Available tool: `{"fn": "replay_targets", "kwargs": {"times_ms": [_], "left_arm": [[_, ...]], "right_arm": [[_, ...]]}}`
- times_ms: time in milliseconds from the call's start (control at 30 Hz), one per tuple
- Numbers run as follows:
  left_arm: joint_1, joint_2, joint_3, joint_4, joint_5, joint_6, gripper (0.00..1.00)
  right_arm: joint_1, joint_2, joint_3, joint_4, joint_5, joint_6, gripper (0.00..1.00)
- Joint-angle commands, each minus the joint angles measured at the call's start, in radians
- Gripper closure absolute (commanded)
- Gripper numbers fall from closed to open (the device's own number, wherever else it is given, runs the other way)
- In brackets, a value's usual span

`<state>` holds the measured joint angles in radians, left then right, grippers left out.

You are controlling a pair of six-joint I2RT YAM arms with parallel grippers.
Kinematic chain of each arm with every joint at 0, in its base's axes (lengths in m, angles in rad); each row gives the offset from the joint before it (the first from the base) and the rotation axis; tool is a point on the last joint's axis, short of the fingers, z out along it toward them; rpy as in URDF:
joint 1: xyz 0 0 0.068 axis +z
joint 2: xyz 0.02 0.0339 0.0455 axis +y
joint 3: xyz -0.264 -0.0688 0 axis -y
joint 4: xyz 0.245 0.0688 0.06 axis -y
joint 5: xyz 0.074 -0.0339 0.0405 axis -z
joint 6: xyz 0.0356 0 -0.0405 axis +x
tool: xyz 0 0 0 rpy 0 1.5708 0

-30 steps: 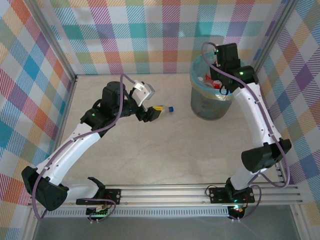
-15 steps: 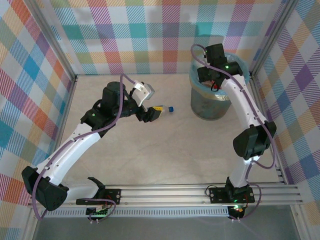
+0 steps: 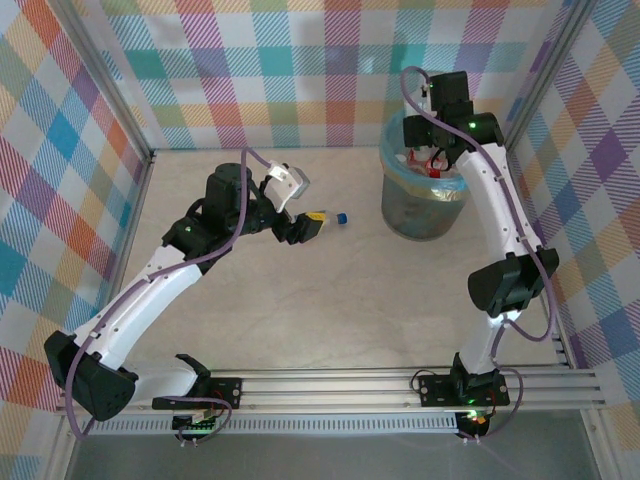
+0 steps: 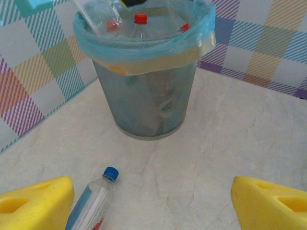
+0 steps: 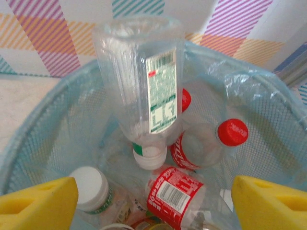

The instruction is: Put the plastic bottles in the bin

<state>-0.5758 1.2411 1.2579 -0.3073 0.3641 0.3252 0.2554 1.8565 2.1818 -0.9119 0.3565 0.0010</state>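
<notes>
Now that the right gripper, back over the bin, gapes empty, its bottle looks binned; the left gripper, open, frames another bottle.

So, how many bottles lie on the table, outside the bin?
1. The blue-capped bottle lies on the table by the left gripper; others may be hidden from view.
</notes>
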Motion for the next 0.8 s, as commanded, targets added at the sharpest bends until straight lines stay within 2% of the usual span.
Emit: {"fn": "replay_targets", "kwargs": {"times_ms": [0, 200, 367, 533, 767], "left_arm": [[-0.006, 0.019, 0.016, 0.021, -0.022, -0.027, 0.15], [-0.006, 0.041, 0.026, 0.066, -0.051, -0.058, 0.15], [-0.003, 0.046, 0.03, 0.067, -0.077, -0.078, 0.15], [0.007, 0.03, 0.019, 0.065, -0.073, -0.082, 0.15], [0.026, 0.028, -0.007, 0.091, -0.048, -0.091, 0.15]], "right_arm": [[-0.003, 0.026, 0.059, 0.062, -0.036, 0.056, 0.2], [-0.004, 0.086, 0.067, 0.182, -0.031, 0.185, 0.31], [-0.004, 0.109, 0.003, 0.349, -0.022, 0.315, 0.38], [-0.001, 0.122, 0.017, 0.395, 0.047, 0.389, 0.37], [-0.001, 0.14, 0.04, 0.424, 0.109, 0.391, 0.36]]}}
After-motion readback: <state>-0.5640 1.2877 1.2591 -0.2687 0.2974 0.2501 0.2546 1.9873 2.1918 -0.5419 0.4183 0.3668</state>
